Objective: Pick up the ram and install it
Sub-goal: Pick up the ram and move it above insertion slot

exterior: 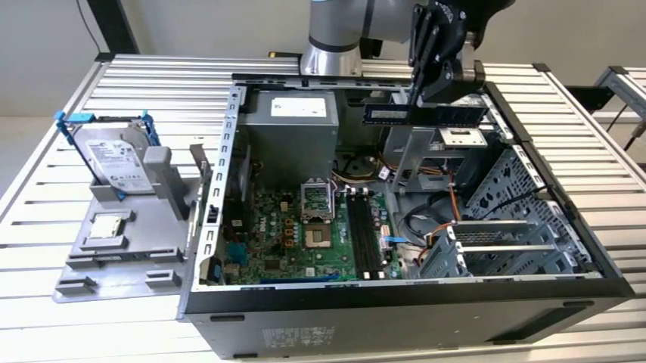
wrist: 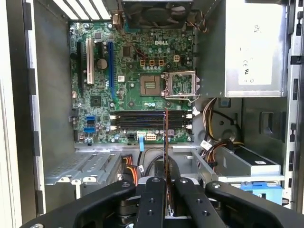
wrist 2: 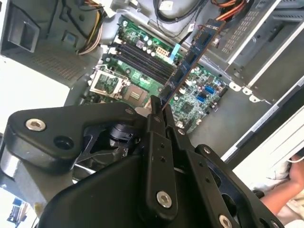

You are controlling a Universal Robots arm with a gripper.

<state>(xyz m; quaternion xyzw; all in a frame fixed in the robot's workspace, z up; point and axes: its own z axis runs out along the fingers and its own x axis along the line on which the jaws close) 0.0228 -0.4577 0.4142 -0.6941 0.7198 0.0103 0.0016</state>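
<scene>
The arm [exterior: 333, 38] reaches in over the far side of the open case [exterior: 404, 291], which lies on its side on the slatted table [exterior: 151, 83]. The jaws are closed narrowly on the ram [exterior: 424, 113], pinching its flat faces near the middle. The rest of the stick juts out free, as the second wrist view shows [wrist 2: 187, 61].

In the exterior view the ram hangs level, with its long edge running across the picture. It sits about level with the case's upper rim and touches nothing but the jaws. Under it is open air down to the inside of the case.

The motherboard [exterior: 302, 234] lies flat in the bottom of the case. Its black slots [exterior: 364, 234] run from front to back, so the held stick lies crosswise to them. In the first wrist view the ram is seen edge-on as a thin line [wrist: 166, 142]. That line crosses the slots [wrist: 149, 121] at a right angle, toward one end of them.

The way down to the slots is hemmed in on two sides — the grey power supply [exterior: 293, 113] on the exterior view's left and the perforated drive cage [exterior: 504, 242] on its right.

Outside the case, on the exterior view's left, a hard drive [exterior: 111, 159] in a blue frame leans on a grey stand [exterior: 121, 249], well apart from the arm.
</scene>
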